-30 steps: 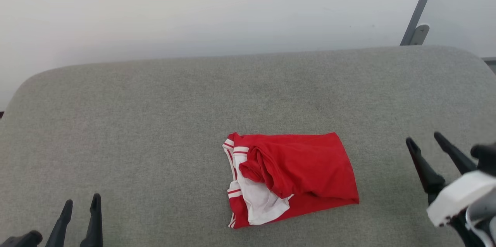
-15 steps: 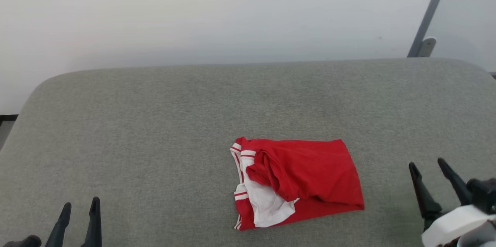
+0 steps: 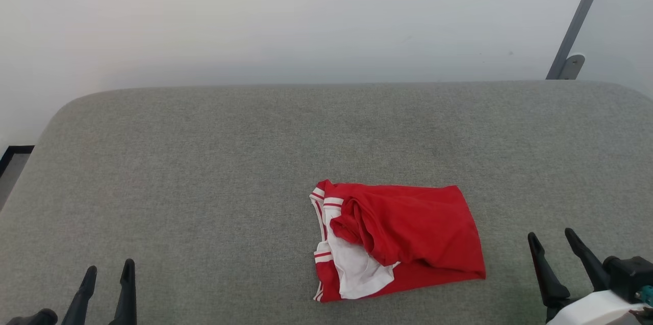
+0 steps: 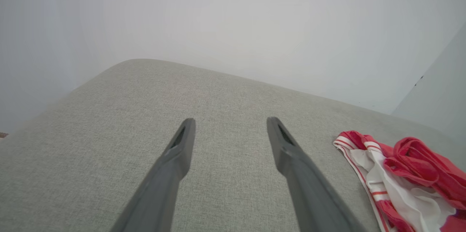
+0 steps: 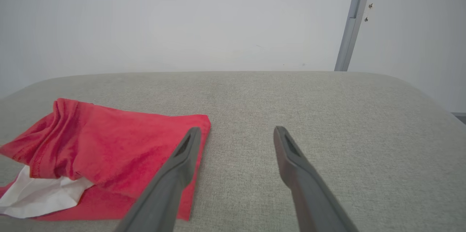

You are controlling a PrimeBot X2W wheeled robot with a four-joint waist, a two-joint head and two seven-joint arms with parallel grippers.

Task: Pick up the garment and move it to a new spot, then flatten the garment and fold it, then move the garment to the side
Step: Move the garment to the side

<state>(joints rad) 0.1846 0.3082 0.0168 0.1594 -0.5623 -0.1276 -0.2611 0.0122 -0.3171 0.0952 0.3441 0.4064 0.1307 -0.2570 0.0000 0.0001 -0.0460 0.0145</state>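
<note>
The shirt [image 3: 408, 228] lay folded into a rough, rumpled rectangle on the grey fabric-covered table [image 3: 204, 161], right of centre and toward the near edge. It was red on top, with a white sleeve and striped trim showing at its left side. The left gripper [image 3: 110, 265] was at the near left, well apart from the shirt, its two fingers spread with nothing between them. The right gripper [image 3: 550, 233] stood near the shirt's right edge without touching it, fingers likewise apart and empty. Behind the table rose a pale wall [image 3: 306, 19] and a slanted grey metal post [image 3: 579, 19].
</note>
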